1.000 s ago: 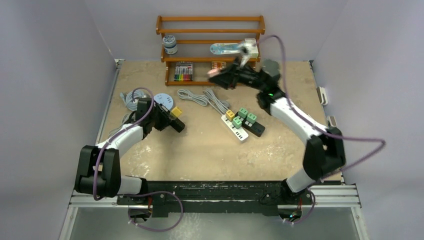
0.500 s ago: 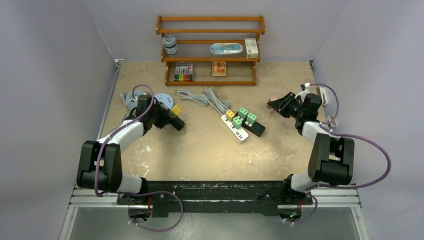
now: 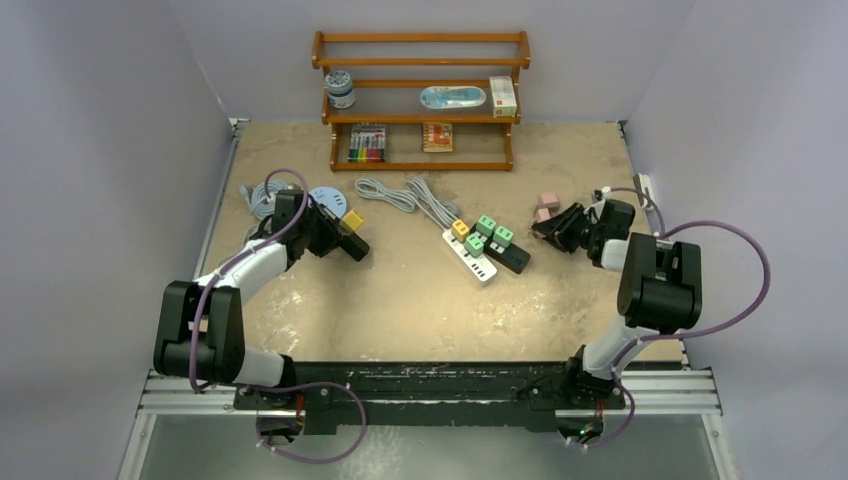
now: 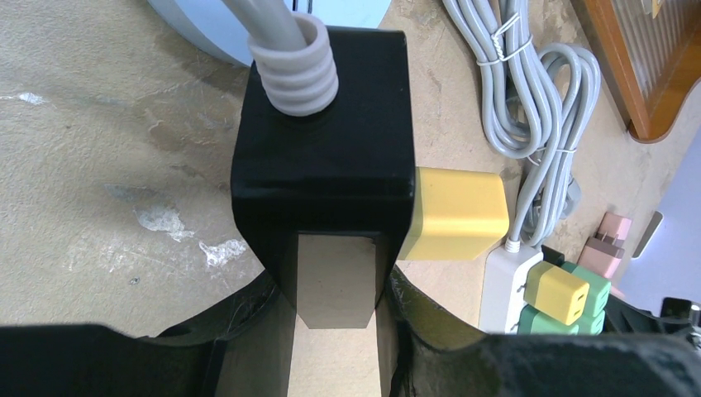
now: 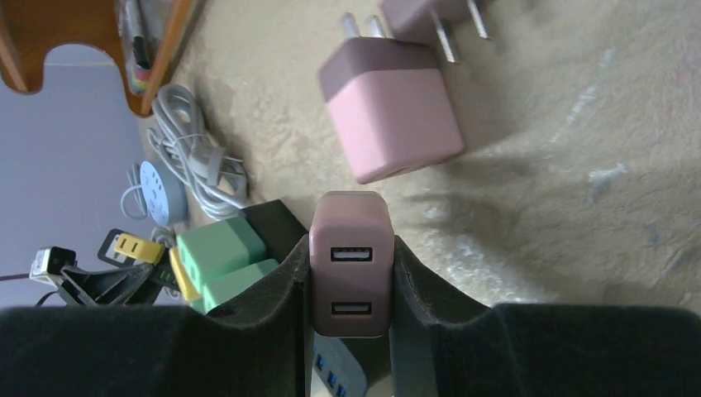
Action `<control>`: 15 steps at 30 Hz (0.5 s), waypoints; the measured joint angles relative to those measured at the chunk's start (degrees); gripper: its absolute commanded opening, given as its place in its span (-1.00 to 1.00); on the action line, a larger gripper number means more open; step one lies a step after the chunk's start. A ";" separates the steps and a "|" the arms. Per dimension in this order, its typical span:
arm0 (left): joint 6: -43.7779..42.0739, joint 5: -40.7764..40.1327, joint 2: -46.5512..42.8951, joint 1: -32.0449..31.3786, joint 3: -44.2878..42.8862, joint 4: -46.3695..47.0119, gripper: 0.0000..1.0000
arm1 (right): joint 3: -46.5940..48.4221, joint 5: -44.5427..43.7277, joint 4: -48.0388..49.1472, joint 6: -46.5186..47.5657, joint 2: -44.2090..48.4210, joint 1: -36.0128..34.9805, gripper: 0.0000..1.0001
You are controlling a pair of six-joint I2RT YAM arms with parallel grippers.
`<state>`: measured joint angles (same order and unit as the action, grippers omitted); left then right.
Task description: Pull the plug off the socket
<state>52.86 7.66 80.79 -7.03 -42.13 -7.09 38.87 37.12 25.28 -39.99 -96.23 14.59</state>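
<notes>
My left gripper (image 3: 335, 240) is shut on a black socket block (image 4: 322, 157) with a ribbed grey cable, holding it at the table's left. A yellow plug (image 4: 459, 215) sticks out of the block's right side; it also shows in the top view (image 3: 353, 219). My right gripper (image 3: 556, 226) is at the table's right, low over the surface. It is shut on a pink plug (image 5: 350, 260) with two USB ports facing the camera. Two more pink plugs (image 5: 388, 124) lie loose on the table just beyond it.
A white power strip (image 3: 470, 255) carrying a green plug (image 3: 487, 225) and a yellow one lies mid-table beside a black strip (image 3: 512, 258). Coiled grey cable (image 3: 405, 195) lies behind it. A wooden shelf (image 3: 420, 100) stands at the back. A round blue disc (image 3: 325, 197) lies by the left gripper.
My right arm has swung from in front of the shelf to the table's right side and come down beside the loose pink plugs. The left arm has barely moved.
</notes>
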 measured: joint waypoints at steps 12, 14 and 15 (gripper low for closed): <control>-0.37 0.28 0.26 0.22 -0.42 -0.50 -1.00 | 3.96 -0.09 4.02 -1.97 -7.30 1.20 -0.64; -0.48 0.37 0.26 0.24 -0.61 -0.79 -1.00 | 4.79 -0.13 5.57 -2.71 -8.15 1.22 -0.49; -0.59 0.39 0.26 0.24 -0.74 -1.11 -1.00 | 5.20 -0.15 6.10 -2.93 -8.57 1.22 -0.43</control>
<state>52.27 8.05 81.06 -6.79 -42.87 -8.21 44.07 36.97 31.38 -42.92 -104.79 15.81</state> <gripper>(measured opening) 0.341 0.324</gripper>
